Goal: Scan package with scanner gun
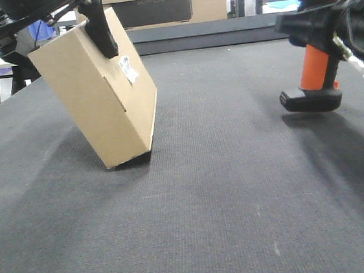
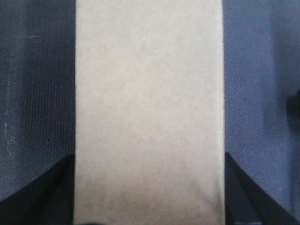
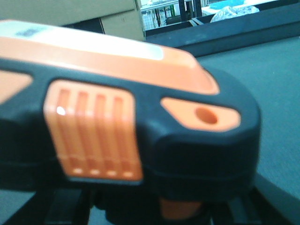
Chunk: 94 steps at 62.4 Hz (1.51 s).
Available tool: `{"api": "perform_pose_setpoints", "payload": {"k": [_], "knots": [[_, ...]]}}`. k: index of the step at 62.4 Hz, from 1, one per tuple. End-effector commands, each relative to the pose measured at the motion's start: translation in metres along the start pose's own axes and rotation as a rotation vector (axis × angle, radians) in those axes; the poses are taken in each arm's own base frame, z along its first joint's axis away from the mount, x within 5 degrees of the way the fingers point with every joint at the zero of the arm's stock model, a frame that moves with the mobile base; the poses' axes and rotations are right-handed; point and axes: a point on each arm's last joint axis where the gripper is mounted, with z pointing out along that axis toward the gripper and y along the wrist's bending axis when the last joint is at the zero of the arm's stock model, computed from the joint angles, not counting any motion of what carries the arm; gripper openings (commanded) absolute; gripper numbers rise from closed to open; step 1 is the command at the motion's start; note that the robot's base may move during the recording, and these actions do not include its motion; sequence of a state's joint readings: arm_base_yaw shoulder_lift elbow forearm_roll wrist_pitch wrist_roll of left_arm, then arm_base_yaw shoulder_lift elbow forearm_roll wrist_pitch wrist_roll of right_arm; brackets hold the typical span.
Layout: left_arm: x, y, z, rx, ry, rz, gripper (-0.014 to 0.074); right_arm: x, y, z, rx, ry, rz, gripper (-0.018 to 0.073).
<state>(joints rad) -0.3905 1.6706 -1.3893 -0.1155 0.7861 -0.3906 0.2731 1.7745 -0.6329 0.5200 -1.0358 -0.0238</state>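
Left of the front view: package tilted, top leaning toward the upper left, lower edge down on the dark grey table, white label on the face turned right. Clamped near its top by the left gripper, black fingers pressed on opposite faces. Upper right: scanner gun upright, flat black foot just above the table, held around its handle by the right gripper, closed on it. Top centre, behind: stacked cardboard boxes.
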Motion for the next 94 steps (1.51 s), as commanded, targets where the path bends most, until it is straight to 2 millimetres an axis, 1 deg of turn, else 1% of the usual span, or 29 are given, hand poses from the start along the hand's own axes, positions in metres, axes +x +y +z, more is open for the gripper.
{"api": "perform_pose_setpoints", "payload": {"k": [1, 5, 26, 29, 31, 34, 35, 39, 43, 47, 55, 67, 76, 80, 88, 94], "knots": [[-0.001, -0.003, -0.003, 0.016, -0.021, 0.000, -0.0111, -0.005, 0.000, 0.002, -0.008, -0.089, -0.007, -0.0169], [-0.001, -0.003, -0.003, 0.016, -0.021, 0.000, -0.0111, -0.006, 0.000, 0.002, -0.006, -0.109, -0.009, -0.0169], [-0.001, -0.003, -0.003, 0.016, -0.021, 0.000, -0.0111, -0.004, 0.000, 0.002, -0.009, -0.093, -0.009, -0.0169], [-0.001, -0.003, -0.003, 0.016, -0.021, 0.000, -0.0111, -0.003, 0.000, 0.002, -0.009, -0.082, -0.009, -0.0145], [-0.001, -0.003, -0.003, 0.016, -0.021, 0.000, -0.0111, -0.003, 0.000, 0.002, -0.009, -0.072, -0.009, -0.0107], [-0.001, -0.003, -0.003, 0.016, -0.021, 0.000, -0.0111, -0.001, 0.000, 0.002, -0.010, -0.053, -0.009, -0.0007], [-0.001, -0.003, -0.003, 0.016, -0.021, 0.000, -0.0111, 0.000, 0.000, 0.002, -0.010, -0.049, -0.009, 0.0045], [-0.001, -0.003, -0.003, 0.017, -0.023, 0.000, -0.0111, 0.001, 0.000, 0.002, -0.010, -0.028, -0.009, 0.0193], [-0.001, -0.003, -0.003, 0.019, -0.029, 0.000, -0.0111, 0.002, 0.000, 0.002, -0.010, -0.026, -0.009, 0.0321], [-0.002, -0.003, -0.003, 0.020, -0.030, 0.000, -0.0111, 0.002, 0.000, 0.002, -0.010, -0.026, -0.009, 0.0427], [-0.002, -0.003, -0.003, 0.020, -0.030, 0.000, -0.0111, 0.004, 0.000, 0.002, -0.010, 0.004, -0.010, 0.0564], [-0.002, -0.003, -0.003, 0.014, -0.033, 0.006, -0.0111, 0.008, 0.002, 0.002, -0.025, 0.047, -0.018, 0.0561], [-0.002, -0.002, -0.003, 0.009, -0.035, 0.012, -0.0111, 0.008, 0.011, 0.001, -0.120, 0.045, -0.072, 0.0561], [-0.002, -0.002, -0.003, 0.009, -0.035, 0.012, -0.0111, 0.010, 0.014, -0.001, -0.134, 0.051, -0.078, 0.0561], [-0.002, -0.002, -0.003, 0.008, -0.033, 0.012, -0.0111, 0.016, 0.013, -0.010, -0.125, 0.078, -0.074, 0.0561], [-0.002, -0.002, -0.003, 0.007, -0.031, 0.012, -0.0111, 0.020, 0.006, -0.022, -0.099, 0.105, -0.073, 0.0561]]}}
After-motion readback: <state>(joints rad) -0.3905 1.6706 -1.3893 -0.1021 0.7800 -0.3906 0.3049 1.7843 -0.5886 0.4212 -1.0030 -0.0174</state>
